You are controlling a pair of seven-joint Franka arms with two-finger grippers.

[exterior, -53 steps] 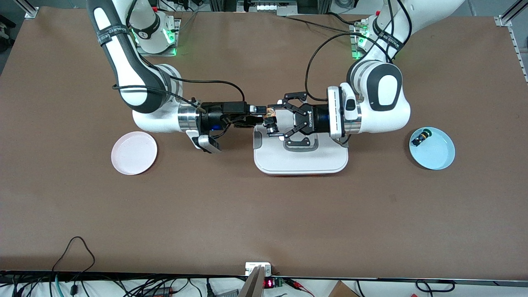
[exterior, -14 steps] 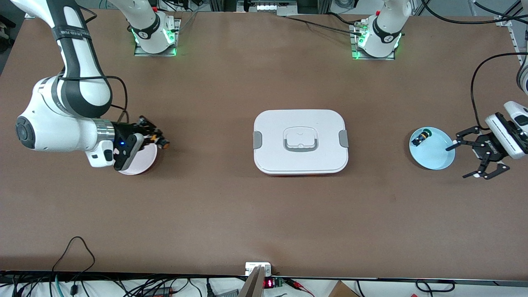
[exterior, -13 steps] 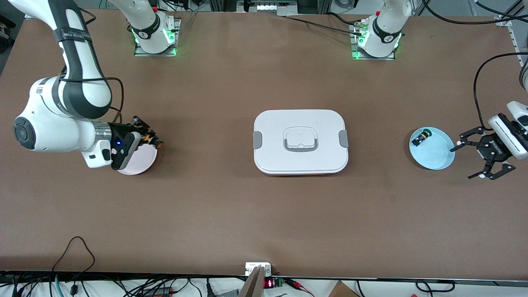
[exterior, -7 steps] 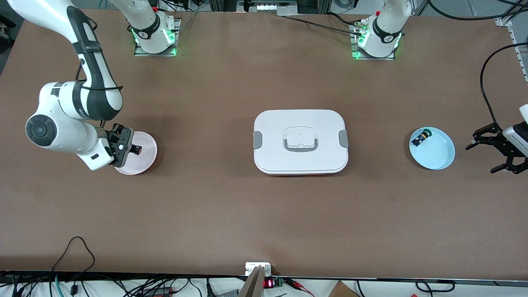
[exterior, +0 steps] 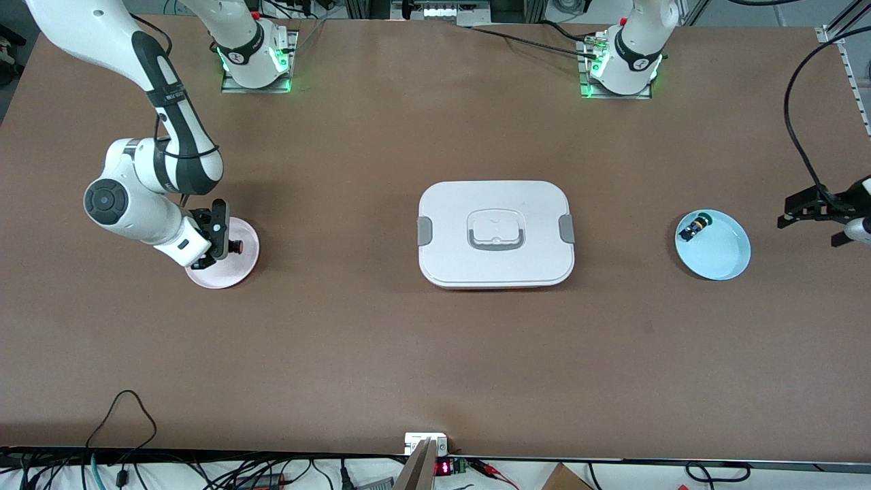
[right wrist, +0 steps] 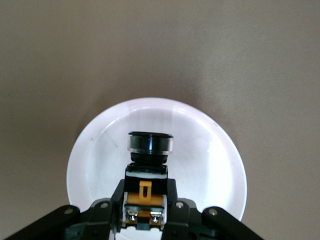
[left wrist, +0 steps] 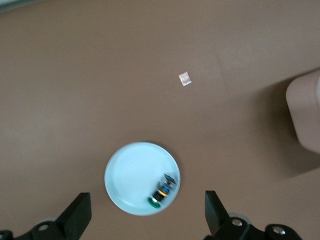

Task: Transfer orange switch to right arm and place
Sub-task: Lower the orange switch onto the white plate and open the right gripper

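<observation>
Right end effector (exterior: 228,243) clamps orange switch (right wrist: 148,165) over pink plate (exterior: 239,267); left end effector (exterior: 813,216) gapes, waiting.

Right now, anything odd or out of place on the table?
Nothing stands out. The right gripper holds the orange switch over the pink plate; the left gripper is open, off beside the blue plate, which holds the green switch.

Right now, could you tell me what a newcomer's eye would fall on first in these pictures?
Probably the right hand, shut on the orange switch and poised over the pink plate at the right arm's end of the table. Next, the big white lidded box at the table's middle. Then the blue plate with the green-capped switch, the open left hand beside it.
</observation>
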